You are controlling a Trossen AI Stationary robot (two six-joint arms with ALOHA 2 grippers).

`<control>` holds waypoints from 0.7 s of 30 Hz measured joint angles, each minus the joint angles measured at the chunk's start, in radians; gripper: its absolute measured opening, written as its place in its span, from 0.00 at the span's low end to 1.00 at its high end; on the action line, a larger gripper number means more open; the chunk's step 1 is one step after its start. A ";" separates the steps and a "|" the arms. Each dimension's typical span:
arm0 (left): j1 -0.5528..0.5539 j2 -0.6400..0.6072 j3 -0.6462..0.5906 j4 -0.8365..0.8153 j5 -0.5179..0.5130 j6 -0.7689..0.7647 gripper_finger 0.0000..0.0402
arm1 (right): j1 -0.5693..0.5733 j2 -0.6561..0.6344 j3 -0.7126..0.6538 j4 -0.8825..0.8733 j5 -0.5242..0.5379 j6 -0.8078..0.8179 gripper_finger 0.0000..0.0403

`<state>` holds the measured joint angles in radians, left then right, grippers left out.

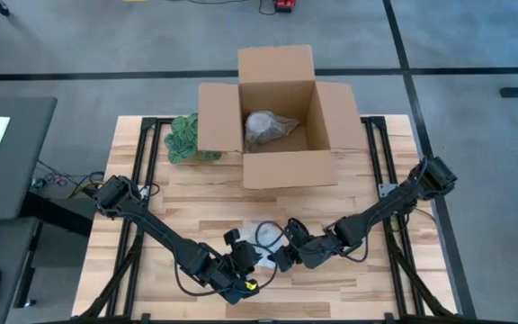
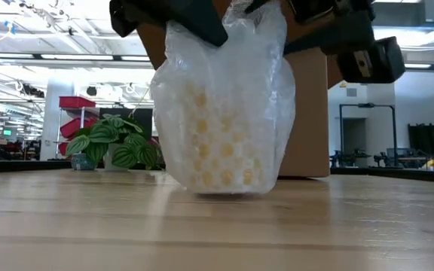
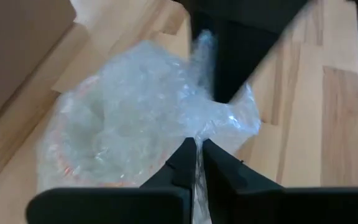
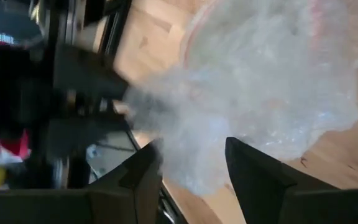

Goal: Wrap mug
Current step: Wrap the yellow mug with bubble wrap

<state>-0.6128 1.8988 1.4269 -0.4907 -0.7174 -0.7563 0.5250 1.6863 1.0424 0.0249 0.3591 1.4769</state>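
Left wrist view shows my left end effector pinching the bubble wrap shut over the mug, which stands on the tabletop near the box. My right end effector is open around the wrap. I should fold slowly and keep the mug upright.

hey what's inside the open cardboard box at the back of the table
From above, the cardboard box holds one crumpled bundle of clear wrapping on its floor. Whatever that bundle is wrapped around is covered, so it cannot be identified. The rest of the visible floor looks bare.
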 joint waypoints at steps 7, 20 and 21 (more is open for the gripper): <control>0.000 0.000 0.000 -0.001 -0.072 -0.063 0.00 | 0.033 0.000 0.000 0.016 -0.024 -0.194 0.41; 0.000 0.000 -0.002 -0.011 -0.101 -0.109 0.00 | 0.081 0.000 0.053 0.067 -0.028 -0.593 0.40; 0.000 0.000 -0.002 -0.013 -0.101 -0.114 0.00 | 0.080 0.000 0.067 0.070 -0.008 -0.619 0.39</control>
<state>-0.6125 1.8988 1.4254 -0.5042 -0.8181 -0.8701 0.6048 1.6867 1.1093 0.0944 0.3515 0.8575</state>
